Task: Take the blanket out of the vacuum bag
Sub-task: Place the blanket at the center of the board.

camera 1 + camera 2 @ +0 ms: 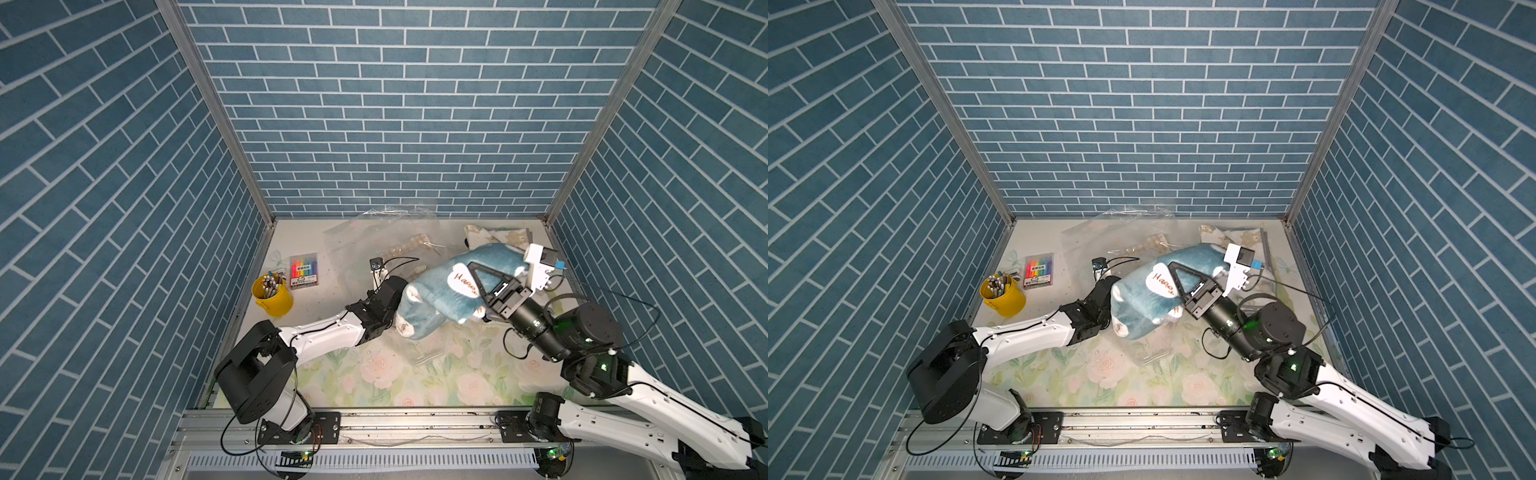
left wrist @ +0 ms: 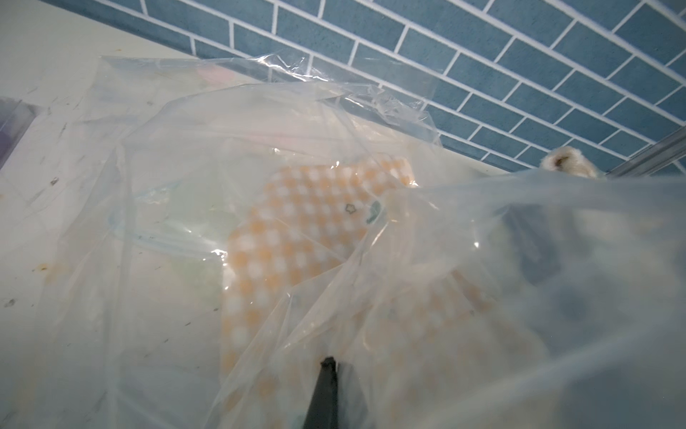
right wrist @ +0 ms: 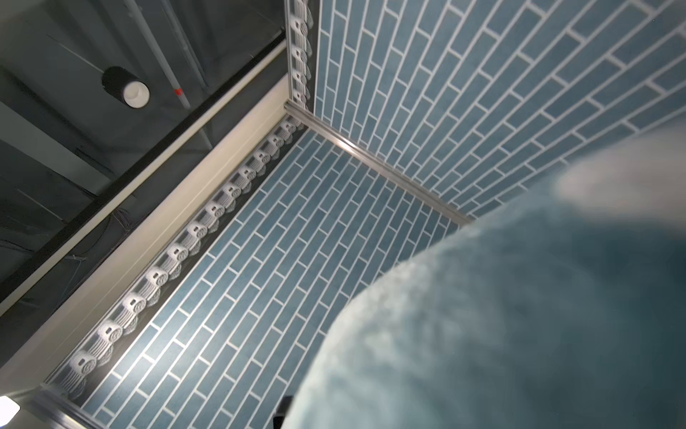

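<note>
Pinching a thick fold of the blue fleece blanket [image 1: 440,299], the right claw [image 1: 476,272] held the bundle raised above the tabletop [image 1: 457,376], one dark triangular finger lying across the white patch with brown lettering. The left claw [image 2: 328,366] was pressed together on a pucker of the vacuum bag [image 1: 374,237], whose film creased toward the claw's tip in the left wrist view; in both top views the blanket hid that claw. The bag lay toward the back of the tabletop, and clear film also showed under the blanket's lower end, so whether the blanket was fully free could not be told. The step in hand looked like drawing the blanket clear while the bag was pinned. Doing it well would probably mean lifting up and away from the bag in one steady line, with the left claw anchoring the film low so that it would not ride up with the fleece. The blanket was plush, matte and bulky, bunched into a fat roll that sagged at both ends. The bag was thin, glossy and crinkled, catching highlights, and an orange-and-white checked cloth [image 2: 297,230] showed hazily through it. The tabletop's cover bore pale pink roses.
</note>
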